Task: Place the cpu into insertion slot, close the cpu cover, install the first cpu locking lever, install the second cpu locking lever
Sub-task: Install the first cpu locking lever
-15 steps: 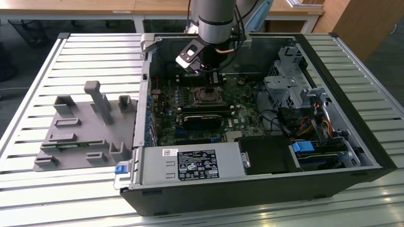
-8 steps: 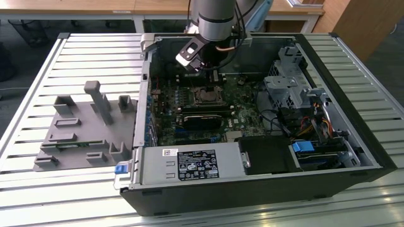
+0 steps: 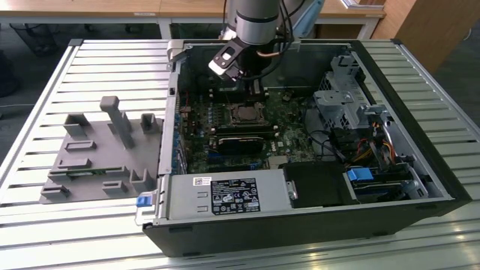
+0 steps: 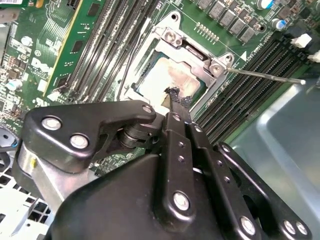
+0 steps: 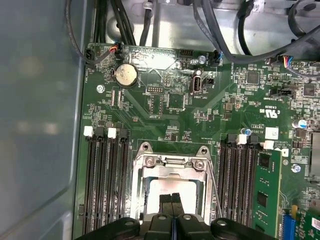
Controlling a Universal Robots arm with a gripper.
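Observation:
The cpu (image 4: 159, 80) lies in the insertion slot (image 3: 244, 114), its pale silver top (image 5: 159, 189) showing through the window of the cpu cover (image 4: 196, 56). The cover (image 5: 170, 162) lies flat over it as a silvery frame. My gripper (image 4: 172, 96) is shut with nothing between its fingers, and its black tips (image 5: 171, 199) sit over the cpu's top near the frame's edge. A thin metal lever rod (image 4: 265, 76) sticks out from one corner of the socket over the memory slots. A rod (image 5: 215, 187) also runs along the frame's side. In the exterior view the gripper (image 3: 253, 94) hangs inside the open case just above the socket.
Black memory slots (image 5: 107, 175) flank the socket, with a green memory module (image 5: 262, 197) on one side. A long black card (image 3: 244, 140) lies near the socket. A metal drive cage (image 3: 343, 98) and cables fill the exterior view's right. A grey fixture (image 3: 98, 146) stands outside the case.

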